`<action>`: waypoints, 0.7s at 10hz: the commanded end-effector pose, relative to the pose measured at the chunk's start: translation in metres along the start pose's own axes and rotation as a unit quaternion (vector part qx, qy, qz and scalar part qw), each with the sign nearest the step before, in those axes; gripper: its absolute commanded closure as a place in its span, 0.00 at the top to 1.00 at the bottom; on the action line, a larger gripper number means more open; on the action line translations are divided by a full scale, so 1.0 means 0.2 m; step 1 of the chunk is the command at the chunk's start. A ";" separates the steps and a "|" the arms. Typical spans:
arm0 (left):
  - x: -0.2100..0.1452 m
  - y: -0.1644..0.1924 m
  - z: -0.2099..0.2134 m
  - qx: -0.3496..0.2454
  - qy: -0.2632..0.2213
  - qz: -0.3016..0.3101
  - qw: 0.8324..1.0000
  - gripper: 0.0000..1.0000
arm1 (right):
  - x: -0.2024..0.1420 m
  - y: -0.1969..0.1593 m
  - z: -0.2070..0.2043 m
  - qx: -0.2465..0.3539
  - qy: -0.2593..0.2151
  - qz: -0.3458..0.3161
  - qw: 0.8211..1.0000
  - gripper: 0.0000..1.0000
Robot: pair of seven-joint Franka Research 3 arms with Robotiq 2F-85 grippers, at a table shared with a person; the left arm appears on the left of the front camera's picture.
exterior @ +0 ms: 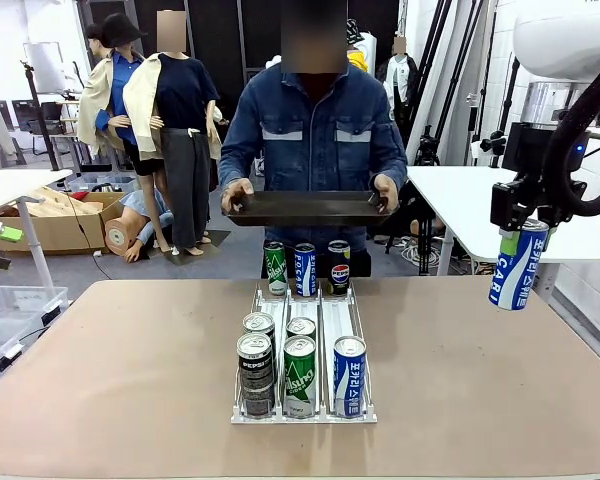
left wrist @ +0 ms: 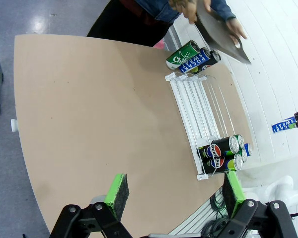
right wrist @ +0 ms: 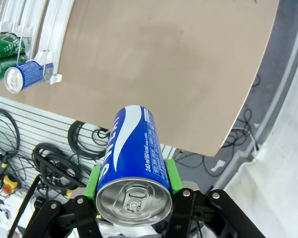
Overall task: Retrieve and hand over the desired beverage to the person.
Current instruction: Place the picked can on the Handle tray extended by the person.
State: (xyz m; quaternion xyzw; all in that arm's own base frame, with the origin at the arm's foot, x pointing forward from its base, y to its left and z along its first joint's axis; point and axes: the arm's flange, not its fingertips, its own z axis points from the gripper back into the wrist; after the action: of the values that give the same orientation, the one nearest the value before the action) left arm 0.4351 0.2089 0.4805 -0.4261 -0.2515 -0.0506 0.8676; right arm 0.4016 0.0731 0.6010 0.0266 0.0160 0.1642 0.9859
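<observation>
My right gripper (exterior: 523,238) is shut on the beverage, a blue and white can (exterior: 519,266), and holds it in the air above the table's right edge. In the right wrist view the can (right wrist: 134,158) sits between the green pads (right wrist: 171,174) of the right gripper (right wrist: 133,181), top end toward the camera. The person (exterior: 315,130) in a denim jacket stands at the far side and holds a dark tray (exterior: 308,208) level with both hands. My left gripper (left wrist: 176,192) is open and holds nothing, high over the table's left part.
A white wire rack (exterior: 325,312) stands mid-table, with several cans at its near end (exterior: 299,375) and three at its far end (exterior: 305,268). Brown tabletop (exterior: 120,360) lies bare on both sides of it. A white table (exterior: 460,205) stands at the back right.
</observation>
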 end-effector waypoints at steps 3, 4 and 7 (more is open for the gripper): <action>0.00 0.00 0.01 -0.002 -0.001 -0.002 1.000 1.00 | 0.00 0.00 0.01 -0.001 -0.002 -0.002 1.000 0.02; 0.00 0.00 0.01 -0.002 -0.001 -0.002 1.000 1.00 | 0.00 0.00 0.01 -0.001 -0.002 -0.002 1.000 0.02; 0.00 0.00 0.01 -0.002 -0.001 -0.002 1.000 1.00 | 0.00 0.00 0.01 -0.001 -0.002 -0.002 1.000 0.02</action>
State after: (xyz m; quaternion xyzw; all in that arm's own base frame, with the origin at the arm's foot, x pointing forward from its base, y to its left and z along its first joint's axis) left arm 0.4351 0.2089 0.4805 -0.4261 -0.2515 -0.0506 0.8676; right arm 0.4016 0.0731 0.6010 0.0266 0.0160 0.1642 0.9859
